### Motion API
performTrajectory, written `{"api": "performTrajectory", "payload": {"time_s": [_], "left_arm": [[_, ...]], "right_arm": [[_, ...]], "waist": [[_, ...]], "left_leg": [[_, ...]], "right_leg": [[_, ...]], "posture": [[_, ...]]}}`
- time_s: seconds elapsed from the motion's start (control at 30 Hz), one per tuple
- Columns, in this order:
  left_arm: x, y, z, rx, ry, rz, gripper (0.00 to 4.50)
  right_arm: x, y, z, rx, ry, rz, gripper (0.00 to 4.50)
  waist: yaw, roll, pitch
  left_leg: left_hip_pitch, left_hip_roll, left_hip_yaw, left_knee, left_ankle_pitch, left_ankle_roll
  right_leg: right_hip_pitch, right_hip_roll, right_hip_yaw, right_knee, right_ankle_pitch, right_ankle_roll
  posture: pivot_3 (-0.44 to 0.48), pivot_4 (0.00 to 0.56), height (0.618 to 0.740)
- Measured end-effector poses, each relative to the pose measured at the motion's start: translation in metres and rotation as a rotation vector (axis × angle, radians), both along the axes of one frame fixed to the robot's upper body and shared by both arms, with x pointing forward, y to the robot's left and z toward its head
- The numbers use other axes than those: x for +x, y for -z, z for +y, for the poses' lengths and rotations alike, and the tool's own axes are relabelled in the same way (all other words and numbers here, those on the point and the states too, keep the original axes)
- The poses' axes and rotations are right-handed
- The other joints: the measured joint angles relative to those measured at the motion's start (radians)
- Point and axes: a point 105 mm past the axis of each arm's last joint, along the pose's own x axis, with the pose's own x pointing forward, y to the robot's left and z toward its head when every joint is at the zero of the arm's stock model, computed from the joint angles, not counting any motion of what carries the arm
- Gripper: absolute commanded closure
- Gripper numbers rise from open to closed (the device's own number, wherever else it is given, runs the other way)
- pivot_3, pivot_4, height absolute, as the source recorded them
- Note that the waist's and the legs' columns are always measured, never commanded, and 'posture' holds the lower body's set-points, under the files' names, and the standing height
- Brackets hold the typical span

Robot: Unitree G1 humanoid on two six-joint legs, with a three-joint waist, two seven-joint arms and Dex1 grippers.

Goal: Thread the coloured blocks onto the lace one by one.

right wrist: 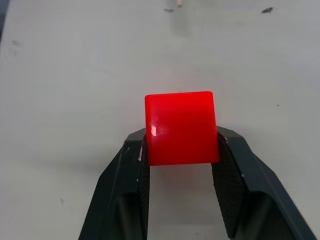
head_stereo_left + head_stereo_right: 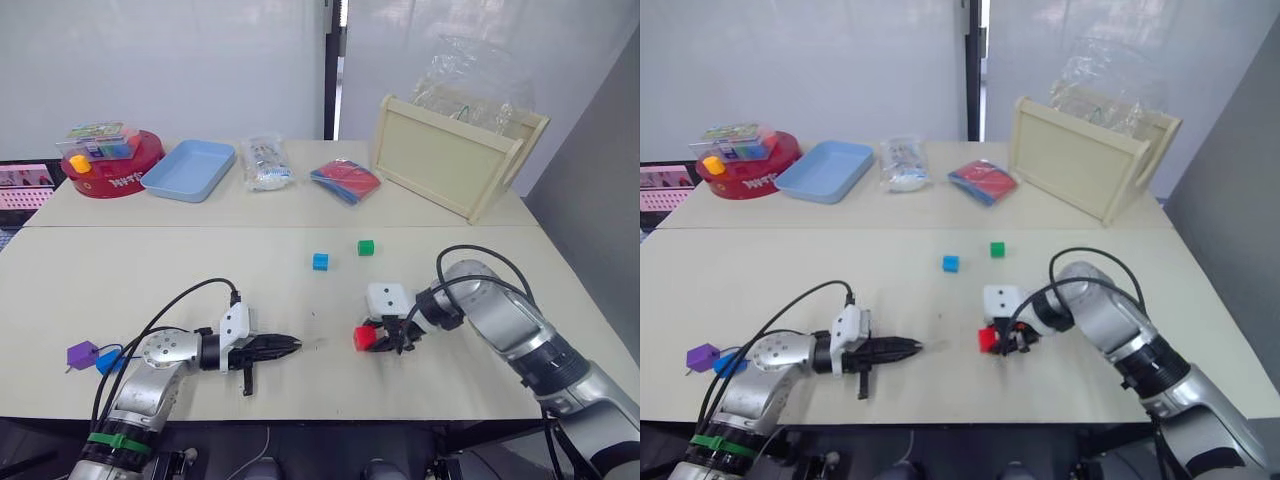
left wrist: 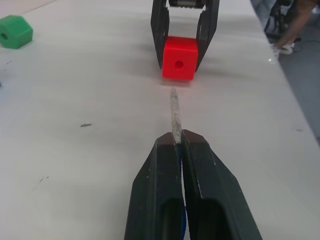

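- The left gripper (image 3: 180, 142) was pressed together on the lace (image 3: 174, 114), whose pale stiff tip stuck out ahead of the fingers toward the red block (image 3: 179, 57).
- The right gripper (image 1: 181, 150) pinched the red block by two opposite sides, low over the table (image 2: 180, 260), with the block's hole facing the tip.
- The tip lay near the hole but apart from it, and looked slightly off its line; pushed forward that way, it would likely strike the block's face and bend or skid aside.
- The tip reached well past the left fingers, so a hard push could buckle it or slide it back through the pinch.
- A knock from the lace could twist the block in the right gripper, since only two faces were held.
- The left gripper lay low and near level over the table, the right one tilted steeply down toward it.
- The purple block (image 2: 82, 353) and blue block (image 2: 108, 362) sat by the left elbow; the light blue block (image 2: 320, 261) and green block (image 2: 366, 247) lay loose farther back.
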Motion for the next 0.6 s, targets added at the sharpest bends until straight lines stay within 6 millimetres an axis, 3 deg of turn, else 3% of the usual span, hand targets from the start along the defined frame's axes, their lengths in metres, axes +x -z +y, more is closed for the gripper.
{"api": "performTrajectory", "payload": {"time_s": [0.1, 0.27, 0.6], "left_arm": [[-0.003, -0.001, 0.000, 0.011, 0.042, 0.005, 4.50], [-0.002, 0.000, 0.004, 0.033, 0.062, 0.016, 4.50], [0.002, 0.001, -0.002, 0.042, 0.101, -0.011, 4.50]], "right_arm": [[-0.005, -0.001, 0.010, 0.029, 0.018, 0.008, 3.31], [-0.009, 0.012, 0.012, 0.026, 0.062, 0.037, 3.31], [-0.011, 0.013, 0.022, 0.035, 0.072, 0.012, 3.31]], "waist": [[0.002, 0.000, 0.000], [0.005, 0.000, 0.000], [0.000, 0.000, 0.000]], "left_leg": [[0.000, 0.000, 0.000, 0.000, 0.000, 0.000], [0.000, -0.001, 0.000, 0.000, 0.000, 0.000], [0.000, 0.000, 0.000, 0.000, 0.000, 0.000]], "right_leg": [[0.000, 0.000, 0.000, 0.000, 0.000, 0.000], [0.000, 0.000, 0.000, 0.000, 0.000, 0.000], [0.000, 0.000, 0.000, 0.001, 0.000, 0.000]], "posture": [[0.000, 0.150, 0.740], [0.000, 0.150, 0.740], [0.000, 0.150, 0.740]]}}
